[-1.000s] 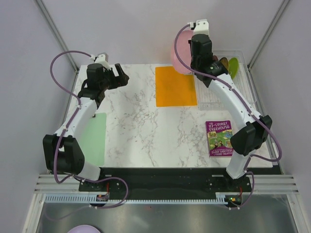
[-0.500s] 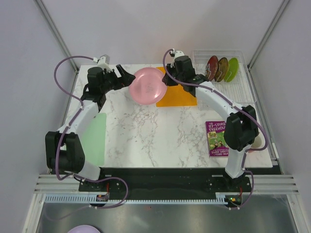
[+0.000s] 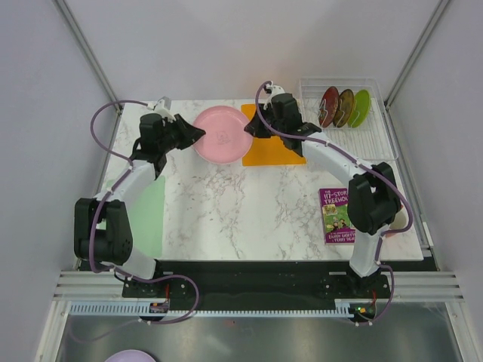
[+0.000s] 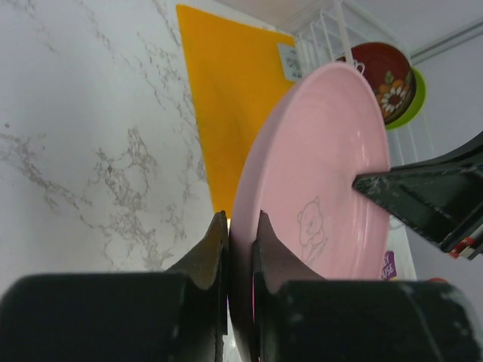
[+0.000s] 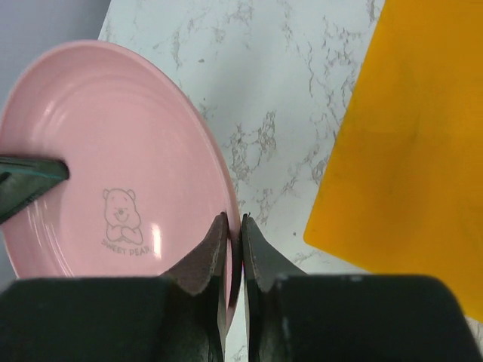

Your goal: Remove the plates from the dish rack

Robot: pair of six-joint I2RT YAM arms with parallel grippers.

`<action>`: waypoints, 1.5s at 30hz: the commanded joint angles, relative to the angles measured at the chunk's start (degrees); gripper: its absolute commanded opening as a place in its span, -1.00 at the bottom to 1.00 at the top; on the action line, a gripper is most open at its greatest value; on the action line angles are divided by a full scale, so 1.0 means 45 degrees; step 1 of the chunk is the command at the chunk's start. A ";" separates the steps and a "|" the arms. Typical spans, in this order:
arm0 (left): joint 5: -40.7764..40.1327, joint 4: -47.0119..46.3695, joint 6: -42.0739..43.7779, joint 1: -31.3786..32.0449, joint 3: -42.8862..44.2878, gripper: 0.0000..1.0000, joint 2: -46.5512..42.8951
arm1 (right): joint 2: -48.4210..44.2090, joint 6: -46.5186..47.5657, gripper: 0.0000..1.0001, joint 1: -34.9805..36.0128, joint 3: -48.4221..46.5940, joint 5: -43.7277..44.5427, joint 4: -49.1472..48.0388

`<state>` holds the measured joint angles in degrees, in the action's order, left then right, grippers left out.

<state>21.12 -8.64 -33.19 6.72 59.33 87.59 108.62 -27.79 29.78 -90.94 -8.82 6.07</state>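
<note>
Five plates (image 3: 221,135) (three racked), one rack (image 3: 366,143), two mats (image 3: 275,151), one book (image 3: 341,215)

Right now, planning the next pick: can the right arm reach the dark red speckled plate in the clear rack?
Probably not yet: the right hand is shut on the round pink plate, which the left hand also grips. After release, nothing seems to block the dark red plate in the clear dish rack.

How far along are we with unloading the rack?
Done: nothing set down yet. In hand: the pink plate is out of the dish rack, pinched at opposite rims by the left gripper and right gripper. Left: the dark red plate, yellow patterned plate and lime green plate stand in the rack.
</note>
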 commanded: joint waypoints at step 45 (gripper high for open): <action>-0.1000 0.2623 0.1221 -0.3330 0.4765 0.99 0.5947 | 0.2169 0.3965 0.60 -0.4782 -0.5023 0.7190 0.3691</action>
<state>22.96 -0.36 -31.75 -7.97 80.01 120.53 113.27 -14.59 9.10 -107.07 13.17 19.53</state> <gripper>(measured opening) 0.993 0.801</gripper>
